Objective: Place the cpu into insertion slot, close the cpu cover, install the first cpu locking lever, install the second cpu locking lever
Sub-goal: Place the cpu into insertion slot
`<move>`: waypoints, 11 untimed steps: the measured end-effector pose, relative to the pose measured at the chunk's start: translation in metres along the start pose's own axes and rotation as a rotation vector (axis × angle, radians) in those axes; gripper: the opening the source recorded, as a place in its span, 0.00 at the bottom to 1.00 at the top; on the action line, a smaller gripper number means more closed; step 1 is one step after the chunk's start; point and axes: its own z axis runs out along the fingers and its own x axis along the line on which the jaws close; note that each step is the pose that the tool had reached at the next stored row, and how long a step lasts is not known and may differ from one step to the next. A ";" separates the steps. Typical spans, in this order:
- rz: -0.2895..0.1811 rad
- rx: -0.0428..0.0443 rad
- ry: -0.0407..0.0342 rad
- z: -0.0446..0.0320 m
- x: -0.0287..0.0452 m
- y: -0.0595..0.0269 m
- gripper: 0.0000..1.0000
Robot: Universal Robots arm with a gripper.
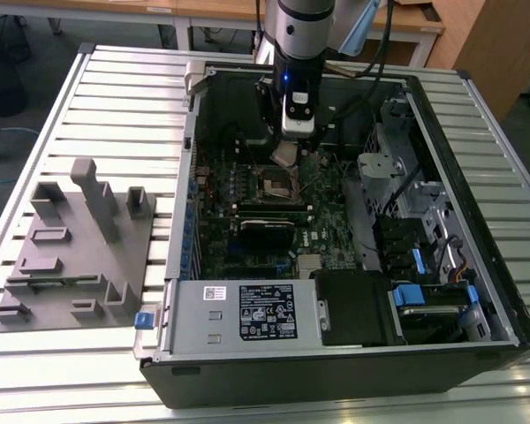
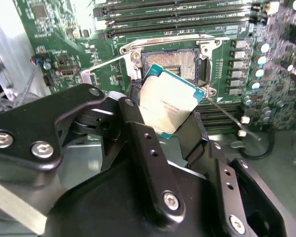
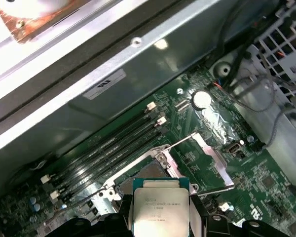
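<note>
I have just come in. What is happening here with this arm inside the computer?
The robot arm reaches into the opened computer case. Its tool is shut on the cpu and holds it at a slant above the insertion slot on the motherboard. The cpu is not seated yet, and the slot's contacts are bare. The cpu cover is swung open beside the slot, so nothing is closed or locked so far.
</note>
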 end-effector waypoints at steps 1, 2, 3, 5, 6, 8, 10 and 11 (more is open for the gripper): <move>0.018 0.0000 -0.0017 0.0001 0.0000 0.0000 0.54; 0.036 -0.0001 -0.0033 0.0002 0.0000 0.0000 0.54; 0.054 -0.0001 -0.0049 0.0003 0.0000 0.0000 0.54; 0.091 -0.0002 -0.0083 0.0004 0.0000 0.0000 0.54; 0.109 -0.0003 -0.0099 0.0005 0.0000 -0.0001 0.54; 0.145 -0.0003 -0.0131 0.0007 0.0000 -0.0001 0.54; 0.181 -0.0005 -0.0164 0.0009 0.0000 -0.0001 0.54; 0.199 -0.0005 -0.0180 0.0009 0.0000 -0.0001 0.54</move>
